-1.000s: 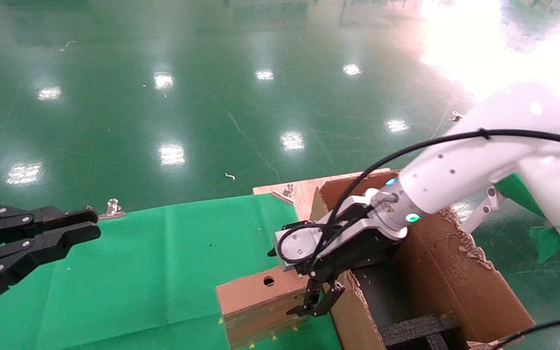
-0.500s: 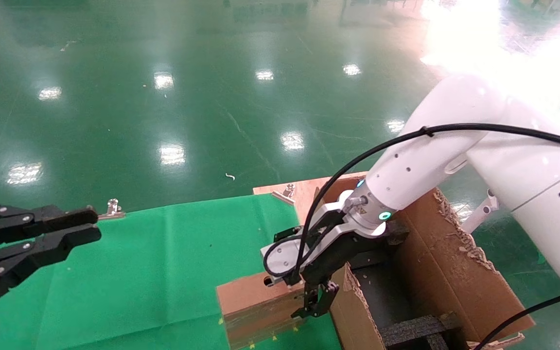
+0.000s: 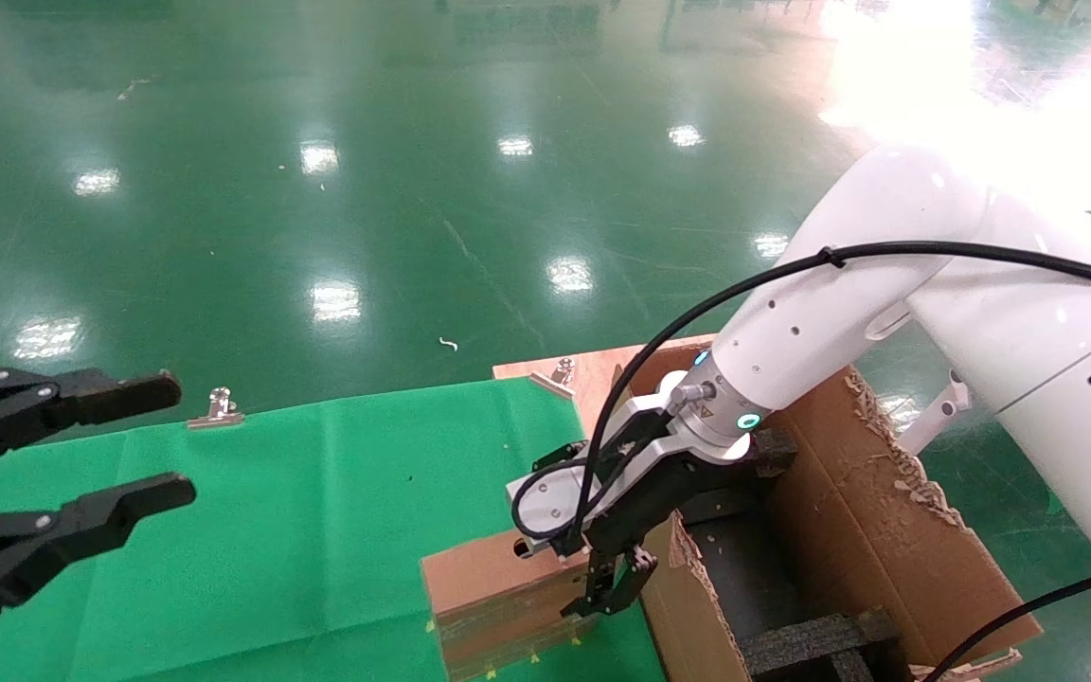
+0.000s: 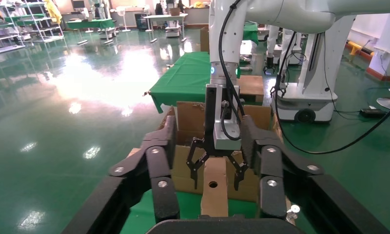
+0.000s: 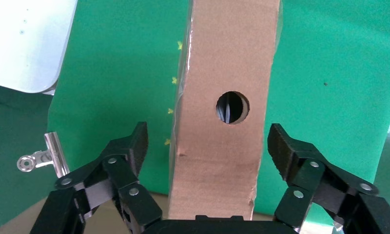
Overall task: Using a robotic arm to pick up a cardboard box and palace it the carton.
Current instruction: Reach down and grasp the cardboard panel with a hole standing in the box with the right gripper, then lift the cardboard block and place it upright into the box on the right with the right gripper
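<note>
While both jaws gape, green cloth [image 3: 318, 530] meets glossy green floor [image 3: 413, 189].

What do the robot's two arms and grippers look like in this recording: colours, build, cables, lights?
The right arm is glossy white with rounded segments, a black cable along it and a glowing teal ring at the wrist. A grey camera block with looped black cables sits above the right gripper, which is black with multi-link fingers. Of the left arm only the left gripper shows: all black, linked fingers with silver rivets.

Glossy green floor [image 3: 413, 189] with ceiling-light reflections, green-clothed tables [image 4: 183, 78], shelving [image 4: 12, 29] in the distance
</note>
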Tool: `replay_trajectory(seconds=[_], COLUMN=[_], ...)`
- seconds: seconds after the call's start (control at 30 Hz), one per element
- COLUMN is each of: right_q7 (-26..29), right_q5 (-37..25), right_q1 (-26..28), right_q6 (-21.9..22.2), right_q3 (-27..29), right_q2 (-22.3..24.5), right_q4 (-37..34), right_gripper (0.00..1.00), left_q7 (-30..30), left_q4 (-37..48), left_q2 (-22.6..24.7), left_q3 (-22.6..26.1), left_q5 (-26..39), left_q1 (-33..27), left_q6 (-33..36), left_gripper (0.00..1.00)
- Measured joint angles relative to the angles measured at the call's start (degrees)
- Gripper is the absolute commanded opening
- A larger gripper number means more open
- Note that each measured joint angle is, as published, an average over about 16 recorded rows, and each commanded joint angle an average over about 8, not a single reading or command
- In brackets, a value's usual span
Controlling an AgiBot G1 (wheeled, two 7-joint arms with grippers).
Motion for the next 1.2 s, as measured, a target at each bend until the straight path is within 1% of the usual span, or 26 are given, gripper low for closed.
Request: replay_trajectory(seconds=[0.9,1.07,1.2], right_q7=[0.2,0.6,0.8], right_q5=[0.3,1.4,2.8], right_q1=[-0.2,1.3,4.0], right_q6=[-0.1,-0.3,-0.5], right_q3=[0.4,0.6,0.7], right_q2=[0.3,0.6,1.0], right_q4=[0.2,-0.5,-1.7], right_gripper=[0.0,0.0,0.0], left_q7=[0.0,0.0,0.0], left_q4=[0.0,0.0,0.0], left_q2=[0.0,0.0,0.0], left_q3=[0.0,0.0,0.0], left_q5=[0.0,0.0,0.0], left_q1=[0.0,0.0,0.0], left_q6=[0.0,0.0,0.0], left_gripper=[1.0,1.0,1.0])
